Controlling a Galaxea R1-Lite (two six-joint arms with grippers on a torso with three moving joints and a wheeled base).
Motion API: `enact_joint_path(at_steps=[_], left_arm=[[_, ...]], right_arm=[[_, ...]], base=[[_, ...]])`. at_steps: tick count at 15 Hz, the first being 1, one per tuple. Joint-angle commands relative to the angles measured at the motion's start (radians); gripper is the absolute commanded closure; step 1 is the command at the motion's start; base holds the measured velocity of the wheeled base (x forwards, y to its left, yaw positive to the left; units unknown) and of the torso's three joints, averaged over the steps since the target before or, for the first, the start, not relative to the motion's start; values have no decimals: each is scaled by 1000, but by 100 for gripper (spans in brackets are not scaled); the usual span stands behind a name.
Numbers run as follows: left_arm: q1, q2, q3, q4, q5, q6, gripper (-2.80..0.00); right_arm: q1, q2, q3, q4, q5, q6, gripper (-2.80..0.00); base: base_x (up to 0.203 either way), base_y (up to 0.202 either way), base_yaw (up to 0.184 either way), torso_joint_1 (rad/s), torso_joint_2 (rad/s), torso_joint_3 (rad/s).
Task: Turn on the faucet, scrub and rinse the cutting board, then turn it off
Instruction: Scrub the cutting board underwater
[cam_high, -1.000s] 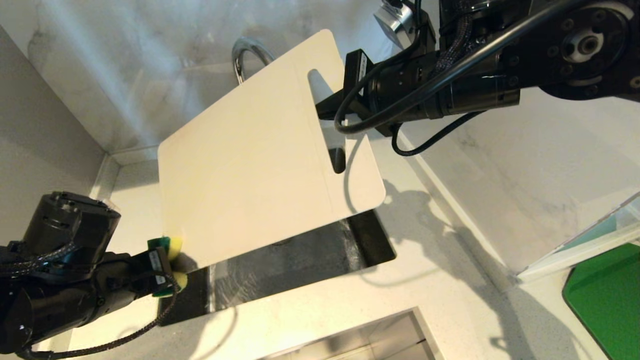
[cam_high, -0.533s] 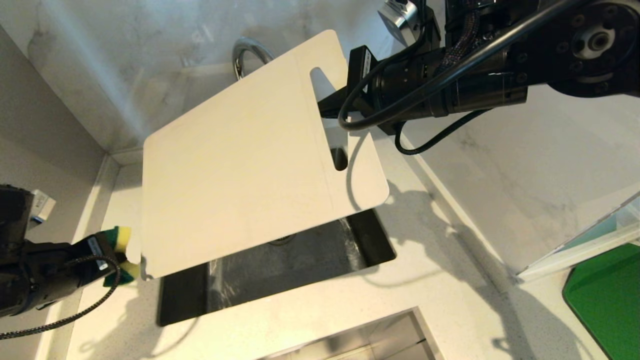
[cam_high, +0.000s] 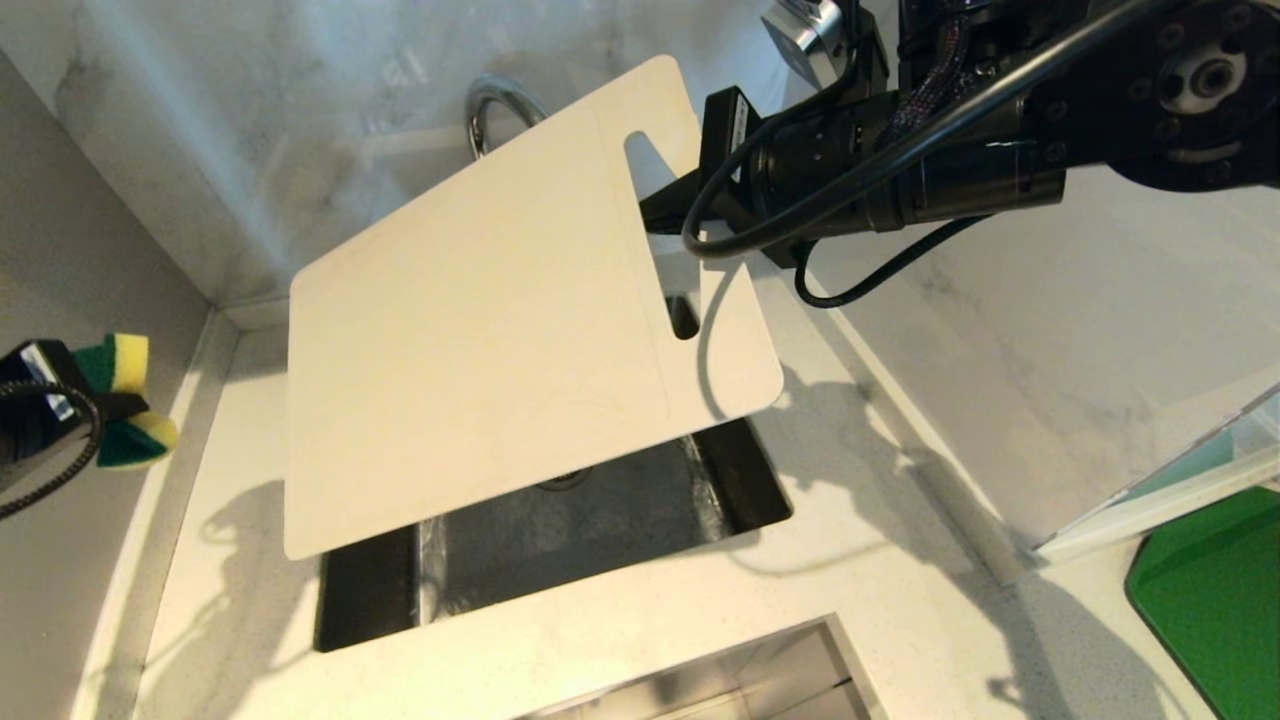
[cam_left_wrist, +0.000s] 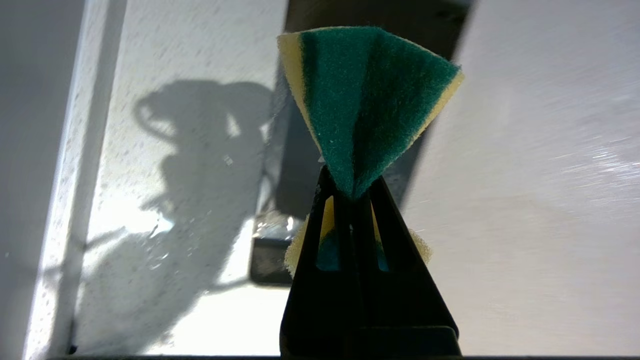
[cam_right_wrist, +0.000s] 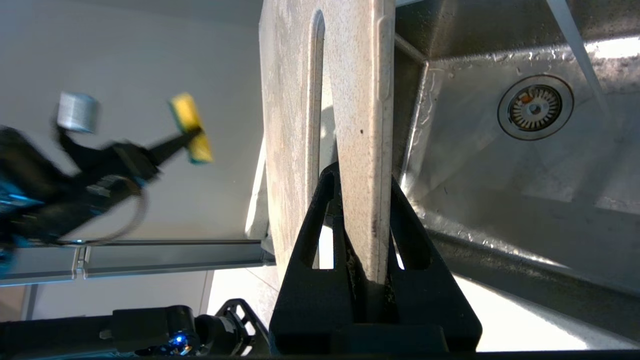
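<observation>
My right gripper is shut on the off-white cutting board by the strip beside its handle slot. The board hangs tilted over the sink. In the right wrist view both jaws clamp that strip of the board, with my right gripper above the wet basin. The chrome faucet arches behind the board, mostly hidden. At the far left, clear of the board, my left gripper is shut on a green-and-yellow sponge. The left wrist view shows the sponge pinched and fanning out beyond my left gripper.
The sink's drain shows in the right wrist view, with a thin pale streak like running water beside it. White counter surrounds the sink; walls close the back and left. A dark green mat lies at the right edge.
My left gripper has pulled the sponge off the board's near-left corner and swung left and upward, away from it. The board's near-left corner shifted left; the right gripper keeps its hold.
</observation>
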Motion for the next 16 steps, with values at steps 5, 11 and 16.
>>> enact_joint_path(at_steps=[5,11,16], left_arm=[[-289,129,-432,257,43,-28,0],[-633,402,-655,304,275,-41,0],[-688,520,-777,305,334,-37,0]], right_arm=[[28,6,1,19,5,2,0],[48,4,10,24,5,2,0],[49,1,11,24,3,0,0]], base=[[0,0,0,0,0,0],[0,0,0,0,0,0],[0,0,0,0,0,0]])
